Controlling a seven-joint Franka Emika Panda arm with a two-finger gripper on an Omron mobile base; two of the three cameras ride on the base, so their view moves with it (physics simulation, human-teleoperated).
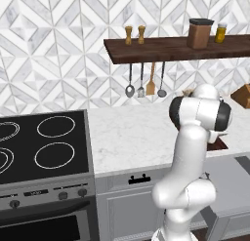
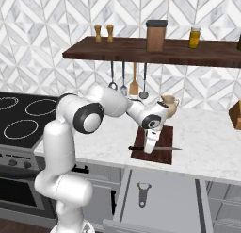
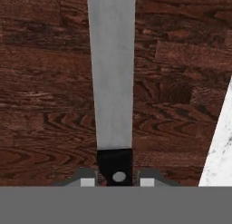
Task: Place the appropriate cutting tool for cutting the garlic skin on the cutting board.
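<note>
- A kitchen with a patterned tile wall has a white marble counter point(image 2: 207, 147) beside a black stove point(image 1: 41, 145).
- A dark wall shelf point(image 2: 155, 52) carries two shakers point(image 2: 103, 33), a brown canister point(image 2: 156, 35) and a yellow jar point(image 2: 194, 37); utensils point(image 2: 128, 83) hang under it.
- The cutting board point(image 2: 162, 154) lies on the counter near its front edge, in front of a beige jug point(image 2: 169, 105).
- A knife point(image 3: 112, 78) lies flat on the board, its dark handle to the left and its grey blade pointing right in the right base view.
- The gripper point(image 2: 149, 148) points down over the knife at the handle end; the fingers point(image 3: 87, 180) stand narrow on either side of the handle, and whether they press it I cannot tell.
- An open drawer below holds a peeler point(image 2: 142, 193).
- A wooden knife block point(image 1: 242, 95) stands at the far right.
</note>
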